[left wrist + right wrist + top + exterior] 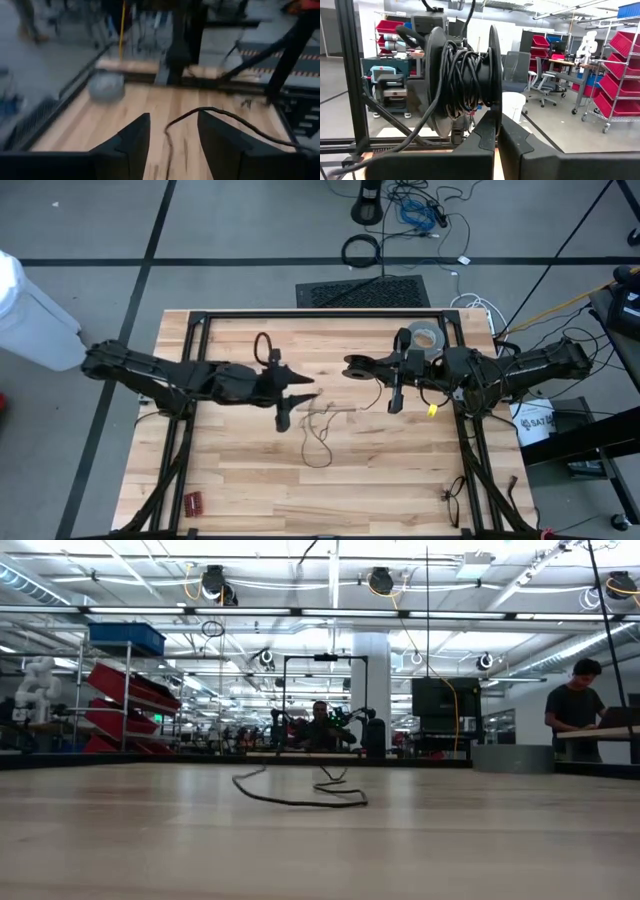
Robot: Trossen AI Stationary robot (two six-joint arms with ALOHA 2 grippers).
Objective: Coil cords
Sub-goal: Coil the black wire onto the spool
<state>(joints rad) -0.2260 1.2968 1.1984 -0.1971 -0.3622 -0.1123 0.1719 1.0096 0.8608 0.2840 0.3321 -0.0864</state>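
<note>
Wooden tabletop (pixel 240 480) with a thin black cord (pixel 318 442) lying loose in the middle.

Left pincer (pixel 300 392) hangs over the far-left end of the cord, fingers (pixel 131 145) apart, and the cord runs between them, not pinched. I think it should close gently on the cord and lay round loops. Right pincer (pixel 396 402) is clenched shut, high up, holding a spool (pixel 465 82) wound with cord. Near side has lots of room; grey tape roll (pixel 426 338) and dark frame (pixel 320 314) crowd the far edge.

Cord (pixel 220 114) blurred — its end runs off frame; bluish-green spot too small.
</note>
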